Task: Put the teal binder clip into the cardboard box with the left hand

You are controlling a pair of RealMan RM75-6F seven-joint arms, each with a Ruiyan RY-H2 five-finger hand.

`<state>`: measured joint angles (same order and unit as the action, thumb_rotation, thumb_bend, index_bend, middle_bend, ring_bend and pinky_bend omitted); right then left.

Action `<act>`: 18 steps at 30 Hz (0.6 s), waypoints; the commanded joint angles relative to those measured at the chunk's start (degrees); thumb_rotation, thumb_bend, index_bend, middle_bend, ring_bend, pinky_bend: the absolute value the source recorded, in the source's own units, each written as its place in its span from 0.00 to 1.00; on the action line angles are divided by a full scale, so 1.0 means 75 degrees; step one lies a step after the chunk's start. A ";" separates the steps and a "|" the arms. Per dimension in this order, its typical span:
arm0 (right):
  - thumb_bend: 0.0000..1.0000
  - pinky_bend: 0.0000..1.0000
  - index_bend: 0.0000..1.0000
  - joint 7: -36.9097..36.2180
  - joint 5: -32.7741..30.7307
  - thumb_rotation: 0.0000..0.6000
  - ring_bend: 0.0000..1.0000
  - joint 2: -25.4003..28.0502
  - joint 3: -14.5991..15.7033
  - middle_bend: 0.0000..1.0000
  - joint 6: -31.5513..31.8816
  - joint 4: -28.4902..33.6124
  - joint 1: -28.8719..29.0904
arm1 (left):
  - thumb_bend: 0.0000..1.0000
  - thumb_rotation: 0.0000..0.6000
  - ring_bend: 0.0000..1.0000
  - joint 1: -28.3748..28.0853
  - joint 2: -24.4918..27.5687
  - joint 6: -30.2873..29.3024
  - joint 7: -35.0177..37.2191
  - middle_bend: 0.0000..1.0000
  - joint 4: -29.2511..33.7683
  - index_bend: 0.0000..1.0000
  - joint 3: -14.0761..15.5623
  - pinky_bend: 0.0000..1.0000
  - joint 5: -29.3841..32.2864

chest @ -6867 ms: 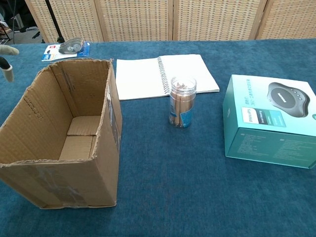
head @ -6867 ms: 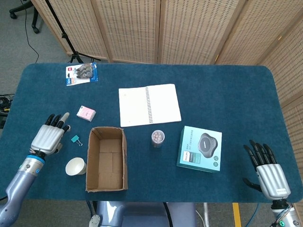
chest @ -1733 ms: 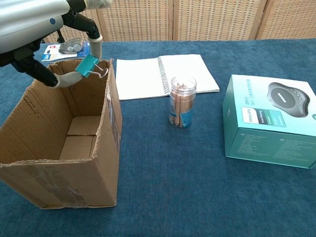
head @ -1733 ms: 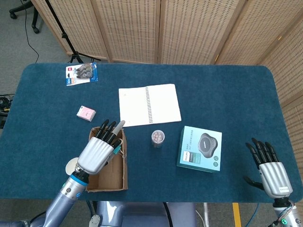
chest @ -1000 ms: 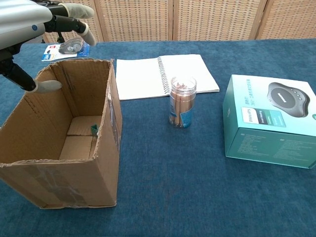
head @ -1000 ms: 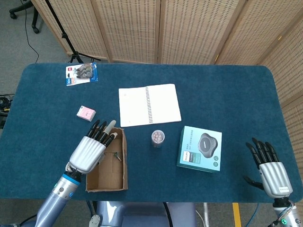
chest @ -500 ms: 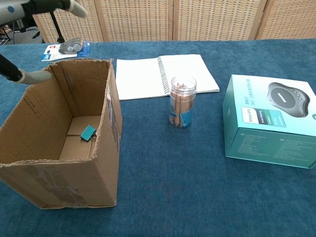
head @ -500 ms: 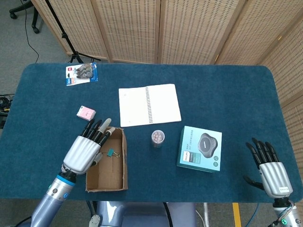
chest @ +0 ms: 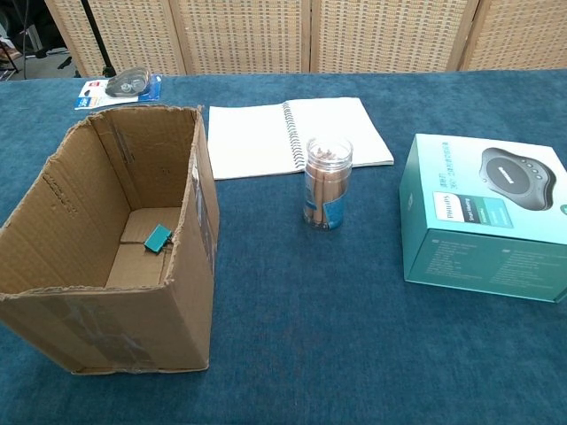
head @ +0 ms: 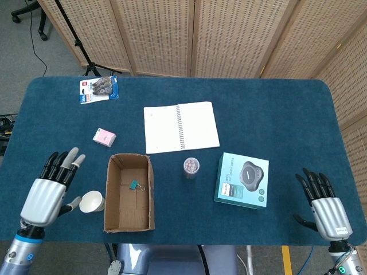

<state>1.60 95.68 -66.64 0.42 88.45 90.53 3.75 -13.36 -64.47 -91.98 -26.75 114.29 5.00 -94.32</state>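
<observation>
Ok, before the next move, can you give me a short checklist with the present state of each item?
1. Teal binder clip lies on the floor of the cardboard box: ok.
2. Left hand holds nothing, fingers apart, off to the box's left: ok.
3. Left hand stands apart from the box wall: ok. Whether its thumb touches the small paper cup: cannot tell.
4. Right hand holds nothing and rests away from the teal product box: ok.
5. Cardboard box stands upright, opening upward: ok.
6. Jar and notebook stand apart from the box: ok.
</observation>
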 commanded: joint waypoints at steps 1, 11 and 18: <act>0.16 0.00 0.02 -0.0018 0.0010 1.00 0.00 0.0005 0.0002 0.00 0.0014 -0.0004 -0.0005 | 0.00 1.00 0.00 0.0355 -0.0120 -0.0352 0.0055 0.00 -0.0391 0.00 0.0114 0.00 -0.0246; 0.16 0.00 0.02 -0.0055 0.0181 1.00 0.00 0.0047 0.0058 0.00 0.0184 -0.0004 -0.0068 | 0.00 1.00 0.00 0.0818 -0.0537 0.0060 -0.0146 0.00 -0.1169 0.00 0.0319 0.00 0.0064; 0.16 0.00 0.02 -0.0011 0.0184 1.00 0.00 0.0073 0.0075 0.00 0.0116 0.0056 -0.0049 | 0.00 1.00 0.00 0.0848 -0.0668 0.0109 0.0030 0.00 -0.1467 0.00 0.0208 0.00 -0.0221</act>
<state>1.53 97.02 -66.13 0.98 89.30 90.92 3.36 -7.14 -69.11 -91.03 -26.86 103.87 6.74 -95.39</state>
